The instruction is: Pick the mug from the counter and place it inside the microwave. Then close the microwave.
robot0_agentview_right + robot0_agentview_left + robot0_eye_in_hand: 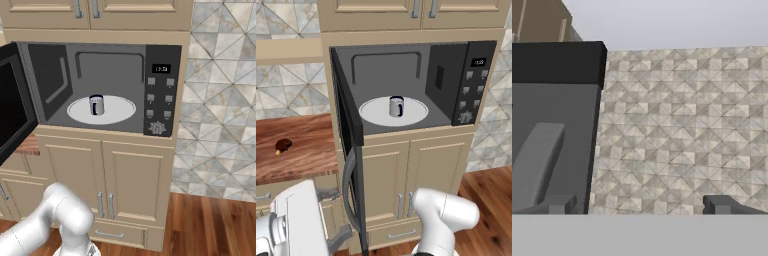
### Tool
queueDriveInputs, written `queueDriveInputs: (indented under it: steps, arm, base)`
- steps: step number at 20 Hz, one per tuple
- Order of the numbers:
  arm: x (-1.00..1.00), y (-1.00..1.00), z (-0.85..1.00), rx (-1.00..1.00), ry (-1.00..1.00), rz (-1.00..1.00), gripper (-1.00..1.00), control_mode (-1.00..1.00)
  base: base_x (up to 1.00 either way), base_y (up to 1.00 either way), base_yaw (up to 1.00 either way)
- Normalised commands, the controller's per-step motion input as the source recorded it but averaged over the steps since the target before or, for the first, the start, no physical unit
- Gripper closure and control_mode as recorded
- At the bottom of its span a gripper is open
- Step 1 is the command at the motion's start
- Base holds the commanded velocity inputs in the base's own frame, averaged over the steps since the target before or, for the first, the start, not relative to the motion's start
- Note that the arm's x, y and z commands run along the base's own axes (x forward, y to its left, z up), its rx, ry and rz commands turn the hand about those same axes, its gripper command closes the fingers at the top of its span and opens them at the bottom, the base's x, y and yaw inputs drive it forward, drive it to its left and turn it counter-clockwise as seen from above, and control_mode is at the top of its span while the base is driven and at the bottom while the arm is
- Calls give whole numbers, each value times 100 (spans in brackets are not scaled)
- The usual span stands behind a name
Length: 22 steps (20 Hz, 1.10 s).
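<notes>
Gripper point(637, 205) spread wide, nothing between the tips — two dark tips at the bottom of the hand view, well apart. Directly ahead of the left tip: the grey bar handle point(534, 165) on the outer face of the microwave door point(554, 125), with the tiled wall point(682, 125) beyond the door's free edge. Judged: the hand sits outside the swung-out door so it can push the door shut, not to grasp anything.

Mug point(396, 106) stands upright near the middle of the white turntable plate point(373, 114), inside the microwave point(476, 80) cavity — placing looks done. Its dark handle faces the open front of the microwave.

Door hangs fully open to the left, edge-on in the left base view.

Counter point(301, 150) left of the door carries a small dark-brown lump point(283, 146), not part of the job.

Remaining step, by my reading: close the door.
</notes>
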Motion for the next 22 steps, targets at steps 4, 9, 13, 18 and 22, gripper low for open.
queueDriveInputs:
  steps: [4, 9, 13, 18, 22]
  arm:
    - [3, 5, -23, 0, 0, 5, -100, -100]
    - [17, 0, -20, 2, 0, 10, -100, -100]
    - [26, 0, -8, 2, 1, 12, -100, -100]
    - [24, 0, -2, 0, 2, 12, -100, -100]
    - [25, 0, -4, 0, 4, 11, -100, -100]
  base:
    - [0, 0, 0]
    - [0, 0, 0]
    - [0, 0, 0]
    - [0, 0, 0]
    - [0, 0, 0]
